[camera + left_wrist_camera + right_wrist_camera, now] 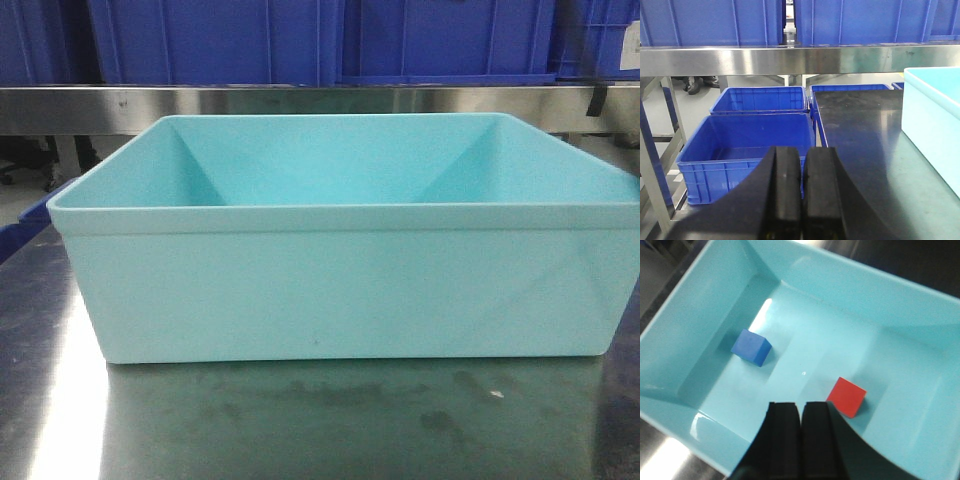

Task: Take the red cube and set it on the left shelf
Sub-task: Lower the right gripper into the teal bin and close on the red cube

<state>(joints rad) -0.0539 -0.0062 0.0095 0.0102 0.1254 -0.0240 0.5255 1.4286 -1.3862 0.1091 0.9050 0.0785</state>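
- front view: light teal plastic tub (340, 290), smooth and boxy with walls sloping inward, sits on the brushed steel bench (300, 420); behind it is the left shelf (300, 105), a brushed steel rail with ribbed blue crates (220, 40) on top; no cube and no arm in sight here
- left wrist view: left fingers (789, 180) are black and matte, pressed together with nothing between them; they sit near the bench's edge, facing the shelf rail; more blue crates, open-topped, sit low beneath the rail; tub corner at far right
- right wrist view: right fingers (786, 435) also pressed together, holding nothing, over the tub's near side; red cube (846, 396) lies on the tub floor just right of the fingertips, not touching them; it looks matte and sharp-edged, material unclear; a blue cube (751, 346) of like shape lies well apart to the left
- progress: nothing done yet by my read; cube not gripped; left to do: spread the fingers, drop over the red cube, grip, lift clear of the tub wall, carry to the shelf, release
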